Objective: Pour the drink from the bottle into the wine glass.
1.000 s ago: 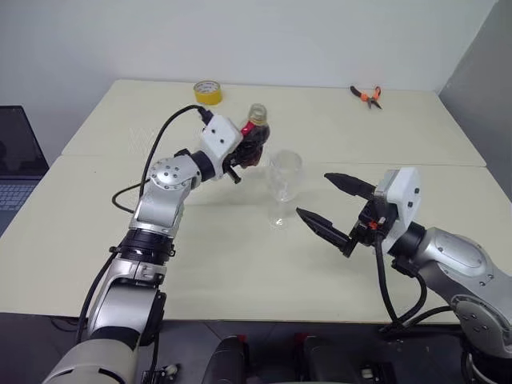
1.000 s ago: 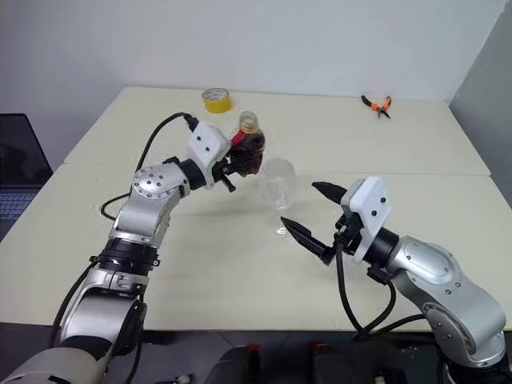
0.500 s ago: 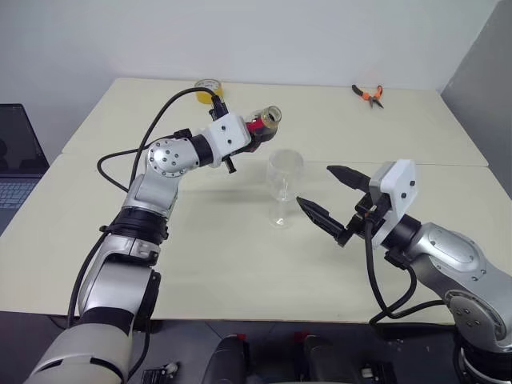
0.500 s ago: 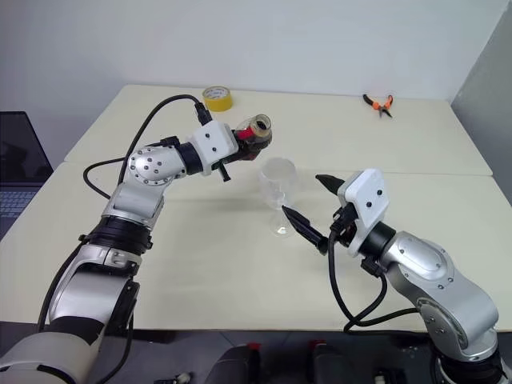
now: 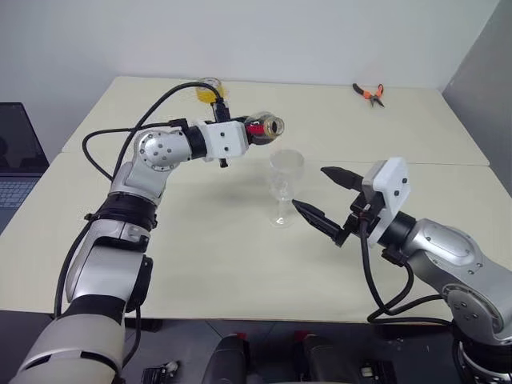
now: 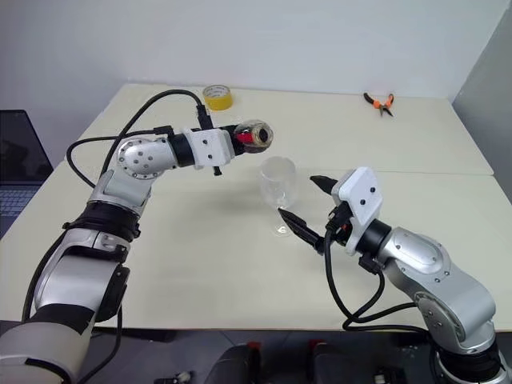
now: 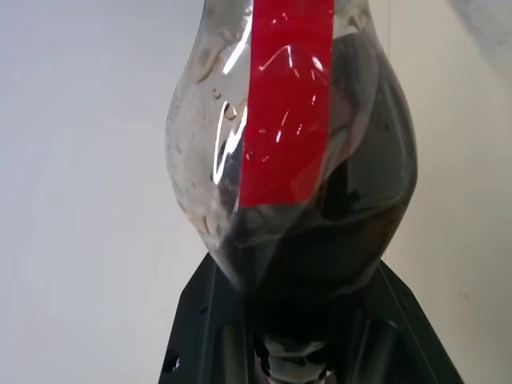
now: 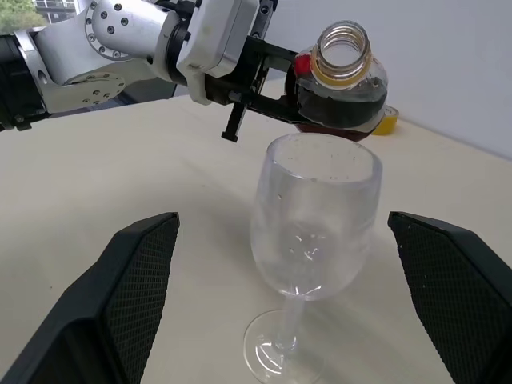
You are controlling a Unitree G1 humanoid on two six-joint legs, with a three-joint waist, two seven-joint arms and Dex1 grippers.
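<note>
Wine glass (image 5: pixel 285 186) stands upright mid worktop (image 5: pixel 208 256), well in from every edge; bare surface round it. Tape roll (image 6: pixel 216 98) and pliers (image 5: pixel 367 94) sit far back from the glass, near the rear edge. Left gripper (image 5: pixel 248 133) reaches level, just above and left of the glass rim, jaws clamped on the bottle (image 8: pixel 340 80); bottle tipped sideways, open mouth toward the glass, drink (image 8: pixel 340 106) inside, glass looks empty. Right gripper (image 5: pixel 324 197) level beside the glass, right of it, jaws wide, not touching.
</note>
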